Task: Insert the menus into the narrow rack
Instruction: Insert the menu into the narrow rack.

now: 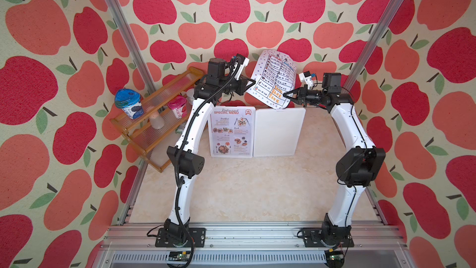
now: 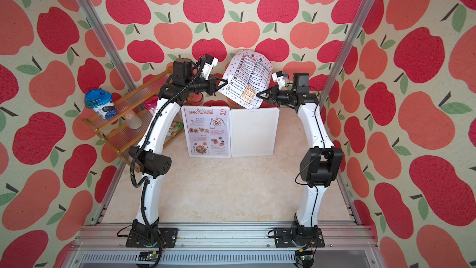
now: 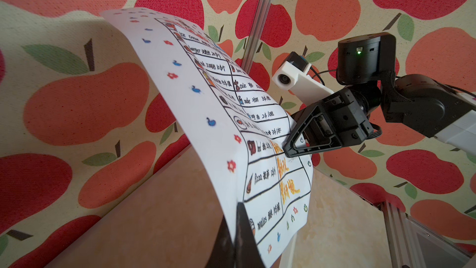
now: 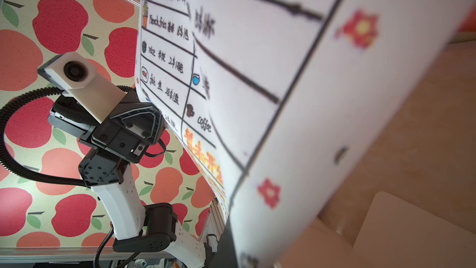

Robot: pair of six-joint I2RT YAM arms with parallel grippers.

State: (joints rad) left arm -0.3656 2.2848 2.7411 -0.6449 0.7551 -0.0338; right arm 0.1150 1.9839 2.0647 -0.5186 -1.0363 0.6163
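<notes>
**Table menu held aloft by both grippers**

The table menu [image 1: 273, 81] [image 2: 247, 81] hangs in the air over the middle of the worktop's [image 1: 257, 189] far edge. Its long axis runs near to far, its top end curls toward the far wall, and its printed face is up. Its black-lined boxes read "Salad", "French fries", "rice", "coffee" [image 4: 257, 73] and "burger", "milk", "noodles" [image 3: 219, 114], above orange characters.

The left gripper [image 1: 253, 82] [image 2: 226, 81] [image 4: 158, 118] is clamped on its left long edge. The right gripper [image 1: 284, 94] [image 2: 257, 95] [image 3: 284, 149] is pinched on its right long edge.

Below, the special menu [image 1: 231, 131] [image 2: 208, 131] stands upright. Its red heading, "Restaurant SPECIAL MENU", is at the top. It touches a blank white panel [image 1: 278, 131] [image 2: 253, 131] on its right.
</notes>
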